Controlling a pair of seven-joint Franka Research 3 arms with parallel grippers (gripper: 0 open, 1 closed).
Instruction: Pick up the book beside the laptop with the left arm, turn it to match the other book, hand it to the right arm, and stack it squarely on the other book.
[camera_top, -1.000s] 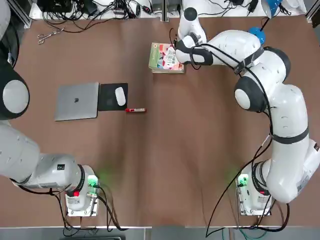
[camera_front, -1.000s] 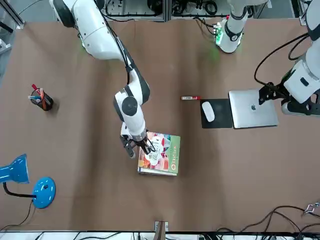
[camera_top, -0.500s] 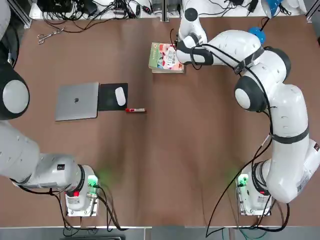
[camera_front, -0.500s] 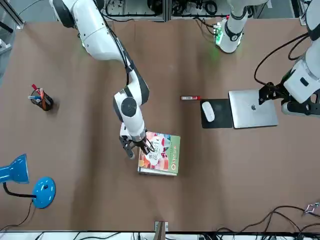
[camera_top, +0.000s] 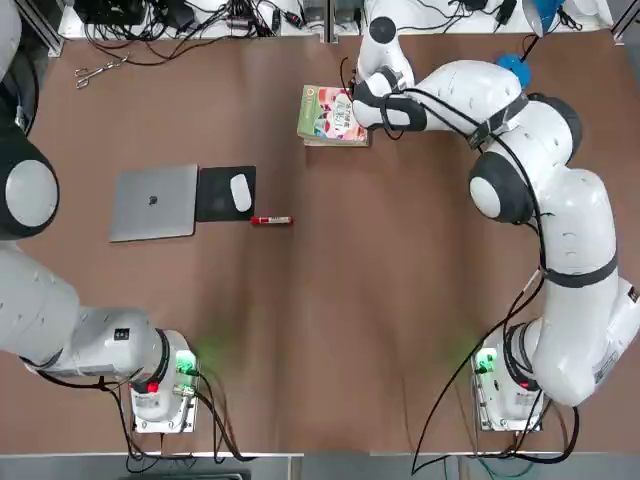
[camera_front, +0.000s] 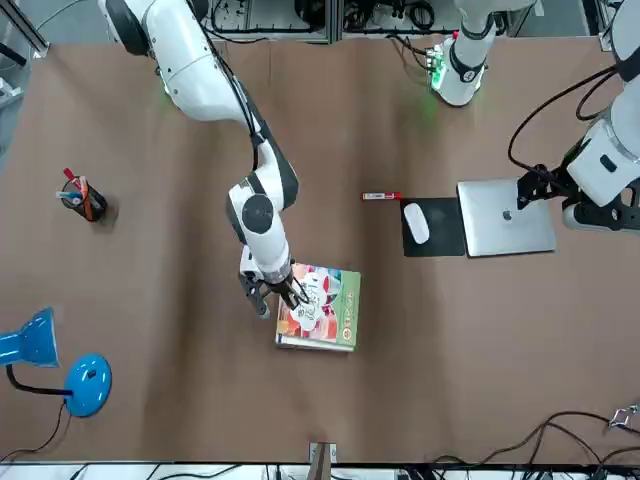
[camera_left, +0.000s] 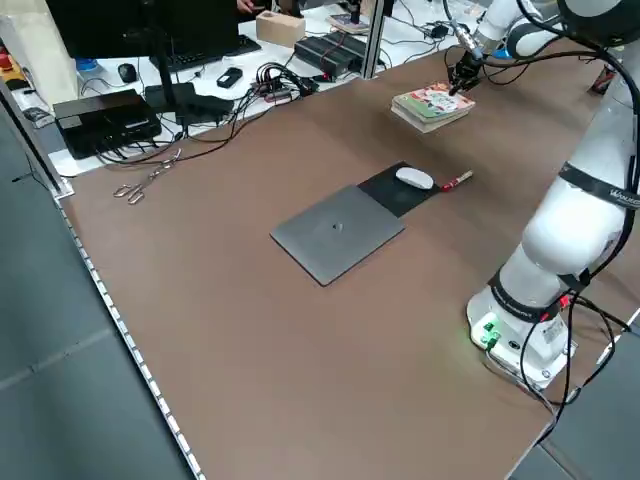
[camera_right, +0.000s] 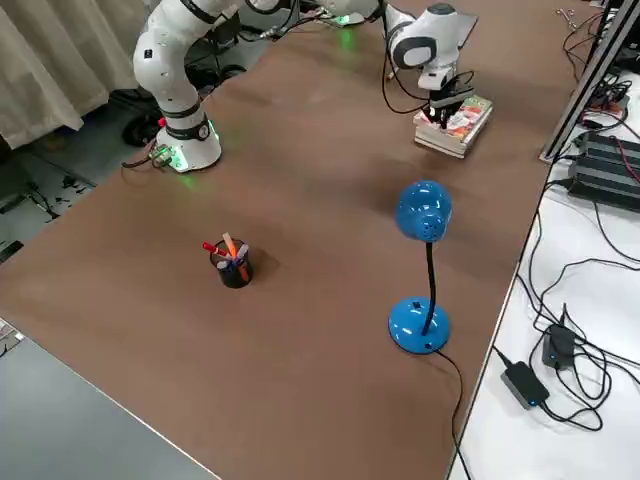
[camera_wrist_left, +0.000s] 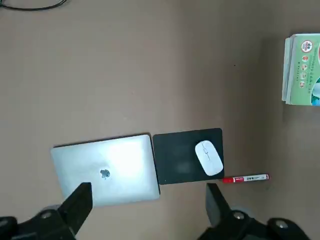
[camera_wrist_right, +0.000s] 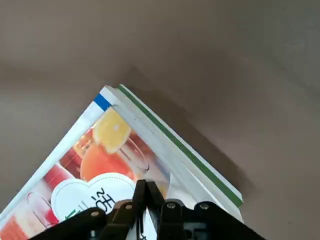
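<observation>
Green-bordered book (camera_top: 330, 112): flat atop the other book (camera_right: 441, 139), near table's far edge. Laptop (camera_top: 153, 202): closed, left side.

Green-bordered book (camera_top: 327, 112) with pink-red artwork; silver-grey laptop (camera_top: 153, 203).

Black mouse pad (camera_top: 214, 194) is lying flat on the brown table (camera_top: 330, 300), white mouse (camera_top: 240, 192) sitting on its right half. Red marker (camera_top: 271, 220) is lying just right of the pad's near right corner. Scissors (camera_top: 97, 71) are lying at the far left by the table edge. Blue desk lamp (camera_right: 424, 260) is standing at the far right; black pen cup (camera_right: 233, 268) with red pens is standing nearer, well apart from it.
</observation>
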